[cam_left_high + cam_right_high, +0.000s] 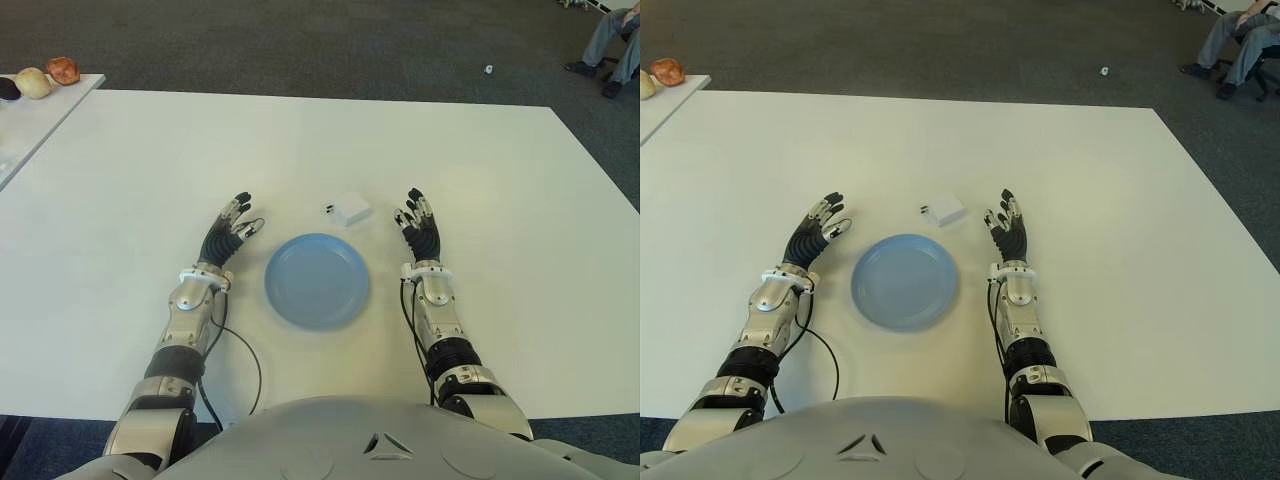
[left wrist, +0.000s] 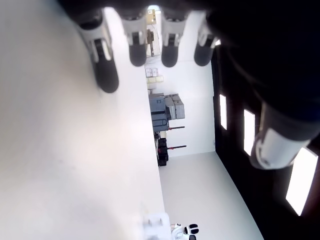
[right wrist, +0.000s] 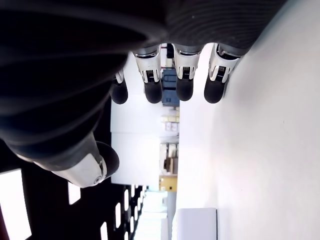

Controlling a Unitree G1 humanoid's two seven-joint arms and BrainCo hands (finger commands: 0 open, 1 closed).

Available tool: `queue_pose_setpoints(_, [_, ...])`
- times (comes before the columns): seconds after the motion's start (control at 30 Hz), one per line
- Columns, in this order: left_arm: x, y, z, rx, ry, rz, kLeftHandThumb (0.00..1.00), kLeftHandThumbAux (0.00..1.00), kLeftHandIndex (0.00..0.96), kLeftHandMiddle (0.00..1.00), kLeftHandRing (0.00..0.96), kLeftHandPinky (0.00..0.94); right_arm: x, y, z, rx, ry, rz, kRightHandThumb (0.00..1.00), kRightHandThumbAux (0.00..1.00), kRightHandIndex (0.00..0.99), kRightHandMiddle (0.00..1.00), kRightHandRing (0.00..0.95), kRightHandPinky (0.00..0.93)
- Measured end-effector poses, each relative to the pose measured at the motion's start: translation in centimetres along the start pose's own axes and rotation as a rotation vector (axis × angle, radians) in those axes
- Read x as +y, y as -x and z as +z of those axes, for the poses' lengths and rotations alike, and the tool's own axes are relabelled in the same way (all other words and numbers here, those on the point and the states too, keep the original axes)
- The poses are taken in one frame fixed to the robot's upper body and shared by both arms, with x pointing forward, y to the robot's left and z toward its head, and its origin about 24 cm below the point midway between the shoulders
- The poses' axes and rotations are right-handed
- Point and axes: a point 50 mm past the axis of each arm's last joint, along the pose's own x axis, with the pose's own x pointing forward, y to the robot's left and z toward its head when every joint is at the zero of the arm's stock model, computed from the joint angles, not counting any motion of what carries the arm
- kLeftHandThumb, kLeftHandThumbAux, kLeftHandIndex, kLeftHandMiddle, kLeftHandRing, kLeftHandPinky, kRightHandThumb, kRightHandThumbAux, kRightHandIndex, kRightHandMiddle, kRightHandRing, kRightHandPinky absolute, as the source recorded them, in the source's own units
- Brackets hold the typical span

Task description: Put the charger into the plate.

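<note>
Left eye view: One white charger [image 1: 350,209] lies on the white desk [image 1: 520,260] just beyond the far rim of the one blue plate [image 1: 317,281], not yet in it.
Left eye view, hands: The right robot hand [image 1: 418,224] shows right of the plate, near the charger's right side; the left robot hand [image 1: 232,228] shows left of the plate, farther from the charger.
Right eye view: The charger's long axis runs slantwise across the desk, prongs on the end away from the right robot hand, which looks better placed to reach it.
Left wrist view: Fingers stretched out, holding nothing.
Right wrist view: Fingers straight and released, nothing held; the charger shows beyond the fingertips.
Count: one charger, one plate, two hands.
</note>
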Motion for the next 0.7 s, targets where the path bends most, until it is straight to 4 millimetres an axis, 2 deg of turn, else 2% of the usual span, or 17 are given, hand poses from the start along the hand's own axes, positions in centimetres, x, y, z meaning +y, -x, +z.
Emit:
queue_pose_setpoints(0.33, [0.02,-0.08,0.01,0.0,0.004,0.002,0.0,0.59,0.0,0.0,0.0,0.0,0.03,-0.11,-0.01,0.011,0.023,-0.047,0.142,0.624,0.017,0.061,0.071,0.133])
queue_pose_setpoints(0.7, [-0.05,-0.19,0.05,-0.001,0.008,0.002,0.0,0.592,0.0,0.0,0.0,0.0,0.39,-0.11,0.11,0.025,0.068,-0.125,0.202,0.586,0.044,0.093,0.097,0.134])
